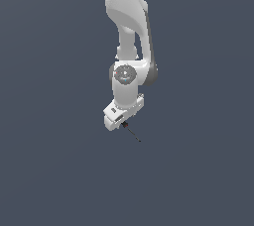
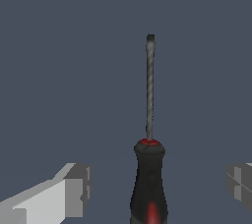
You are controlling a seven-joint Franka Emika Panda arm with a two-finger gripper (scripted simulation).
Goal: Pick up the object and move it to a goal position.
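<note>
In the wrist view, the screwdriver (image 2: 149,188) lies closest to the camera, with its handle at the near edge of the picture. The handle is black with a red patch low on its body and a red ring at the collar where the shaft begins. From that collar the thin dark metal shaft runs straight away from the camera and ends in a small flat tip. The handle sits between the two fingers (image 2: 74,188), one light grey finger on each side of it. Both fingers stand well apart from the handle, with bare grey surface showing in the gaps, so they are spread wide and touch nothing.

In the exterior view, the screwdriver (image 1: 130,132) is a tiny dark sliver just under the white hand of the arm. Its handle is tucked beneath the hand, and the shaft slants out toward the exterior view's right. The gripper (image 1: 121,123) hangs over the handle end, tilted. Above it rises the white wrist with a round grey joint, and farther up the arm (image 1: 130,27) climbs out of the top of the picture. The flat, even dark grey-blue desk (image 1: 54,170) fills the rest of both views.
</note>
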